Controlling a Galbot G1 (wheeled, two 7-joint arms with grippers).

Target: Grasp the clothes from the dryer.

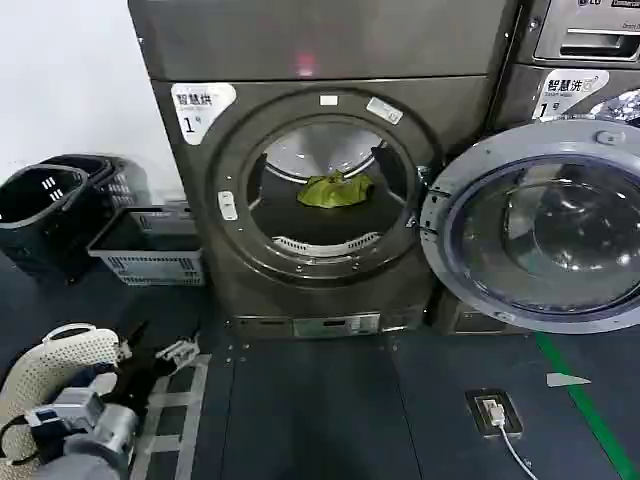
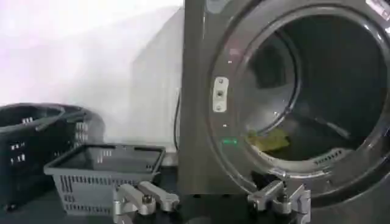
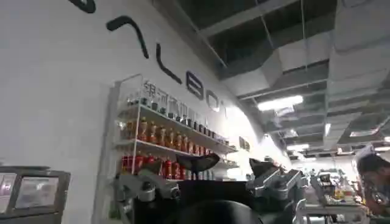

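Head view, findings as follows. The dryer (image 1: 320, 170) stands at the far centre with its door (image 1: 535, 225) swung fully open to the right. The clothes (image 1: 336, 190), a small yellow-green bunch, lie on the drum floor well inside the round mouth, towards the back.

Left pincer (image 1: 160, 357) sits low at the near left, above the dark floor, well apart from the machine. Its fingers stand apart and nothing is held; the left wrist view confirms this, with the two fingertips (image 2: 149, 198) spread wide and the clothes (image 2: 268, 140) seen beyond them inside the dryer (image 2: 201, 91).

Right pincer (image 3: 210, 182) points upward at a wall of shelves (image 3: 164, 143) and the ceiling, away from the work. Its fingers are apart and empty. It appears parked.

Other items: a grey basket (image 1: 150, 245) and a black basket (image 1: 45, 205) on the floor left of the machine.

Assessment: the reach has not yet begun. Risks noted:
- The arm must pass through the drum mouth; a low or off-centre line could strike the rim (image 1: 300, 262).
- The bunch is small and soft; closing too shallow may catch only a fold and drop it on withdrawal.
- The fabric lies deep; an under-extended reach would close on air.
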